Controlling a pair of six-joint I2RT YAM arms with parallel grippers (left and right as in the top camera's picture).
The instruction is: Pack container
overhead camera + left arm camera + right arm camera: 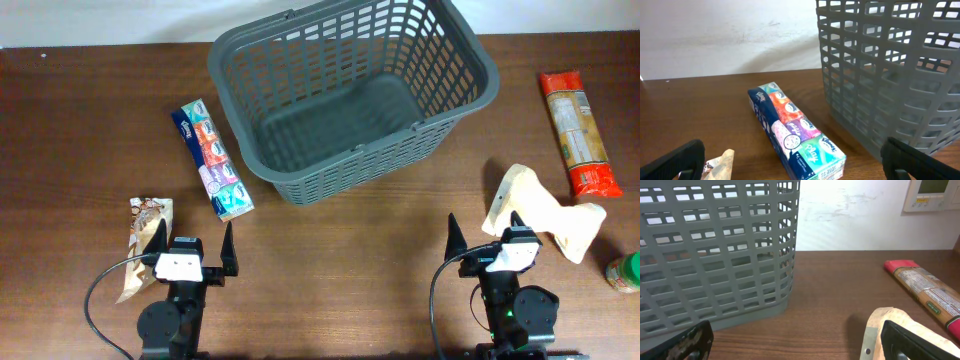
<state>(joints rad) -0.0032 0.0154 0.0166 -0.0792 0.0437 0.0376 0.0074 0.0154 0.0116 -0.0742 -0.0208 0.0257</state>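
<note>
A colourful tissue multipack and snack wrapper lie left on the wooden table; pasta packet, beige wooden piece and jar right

Dark grey lattice basket, multicoloured tissue pack, red-orange pasta packet, tan wooden piece, brown table

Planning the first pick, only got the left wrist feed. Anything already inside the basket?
Observer: No. The overhead view shows the container with a bare floor.
Operator: What's past it on the right side?
Observer: A long pasta packet lies flat near the table's right edge, apart from the basket.
Operator: Anything close to the right claw?
Observer: A tan wooden piece lies right in front of the right claw. The claw is open, and one finger overlaps the piece's edge from above. Contact is unclear.
</note>
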